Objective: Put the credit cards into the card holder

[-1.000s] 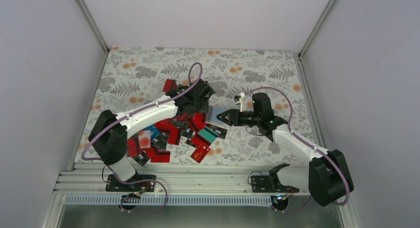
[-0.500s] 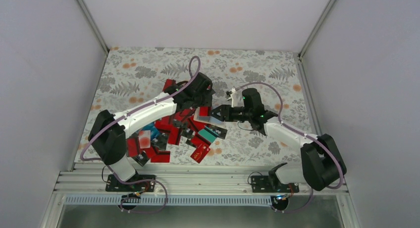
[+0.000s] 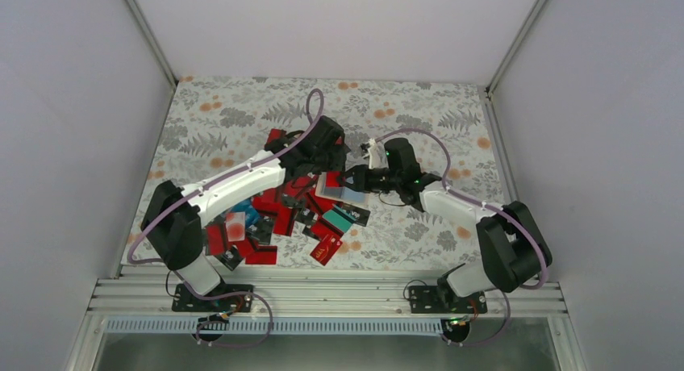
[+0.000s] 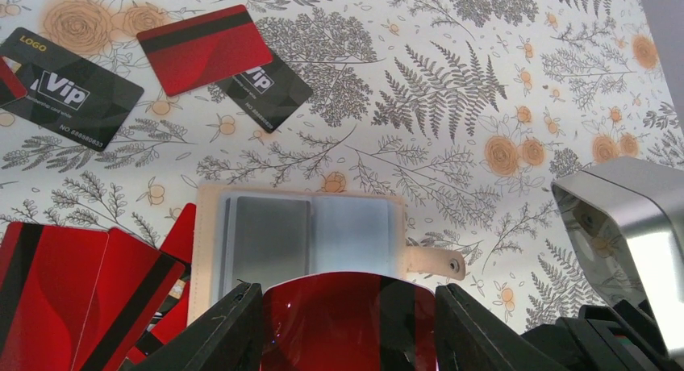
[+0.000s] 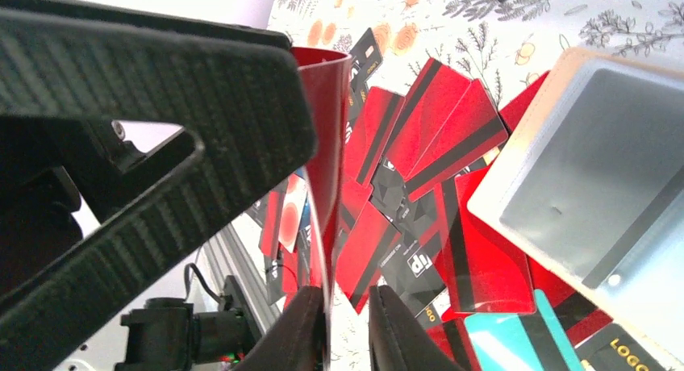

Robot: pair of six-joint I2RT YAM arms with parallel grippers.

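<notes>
My left gripper [image 4: 347, 297] is shut on a red credit card [image 4: 355, 318], which bows between its fingers above the card holder [image 4: 274, 234]. The holder [image 3: 332, 185] lies open on the floral cloth, tan with clear sleeves, its snap tab to the right. From the right, my right gripper [image 3: 352, 180] reaches in to that same card [image 5: 327, 145]. Its jaws [image 5: 347, 306] straddle the card's edge: one finger touches it, and a narrow gap remains at the other. Several more credit cards [image 3: 274, 214], mostly red, lie heaped left of the holder.
Black VIP cards [image 4: 68, 89] and a red one [image 4: 202, 48] lie beyond the holder. A teal card [image 3: 339, 218] and a red one [image 3: 326, 248] lie toward the near edge. The right arm's silver camera housing [image 4: 629, 218] is close beside the left gripper.
The right gripper has moved left from beside the holder up to the left gripper and narrowed its jaws round the held card's edge. The left gripper shifted slightly and keeps its grip.
</notes>
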